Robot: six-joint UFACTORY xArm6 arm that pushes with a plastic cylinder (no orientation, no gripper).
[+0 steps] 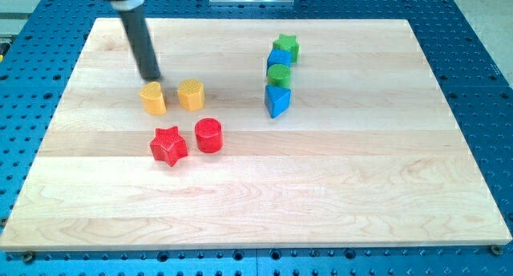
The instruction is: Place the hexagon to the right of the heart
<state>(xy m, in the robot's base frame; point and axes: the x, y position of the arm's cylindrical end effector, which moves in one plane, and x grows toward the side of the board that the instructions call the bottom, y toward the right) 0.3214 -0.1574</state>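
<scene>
A: Where is the yellow hexagon [191, 94] sitting?

B: It is sitting in the board's upper-left part, just beside the yellow heart [153, 98], at the heart's three o'clock and apart from it by a narrow gap. So it is looking already placed, or nearly so.

A: And my tip [152, 77]?

B: It is moving at the heart's twelve o'clock, touching or almost touching its top edge. There are no jaws here to be apart or together, only the bare rod.

A: How should the step be handled?

B: I am judging that any nudge should stay small, and that pressing down toward six o'clock would be shoving the heart away. The red star [168, 145] and red cylinder [208, 135] are lying near, toward five o'clock. The green star [284, 46], blue block [278, 58], green cylinder [278, 75] and blue triangle [276, 100] are standing well apart at three o'clock.
</scene>
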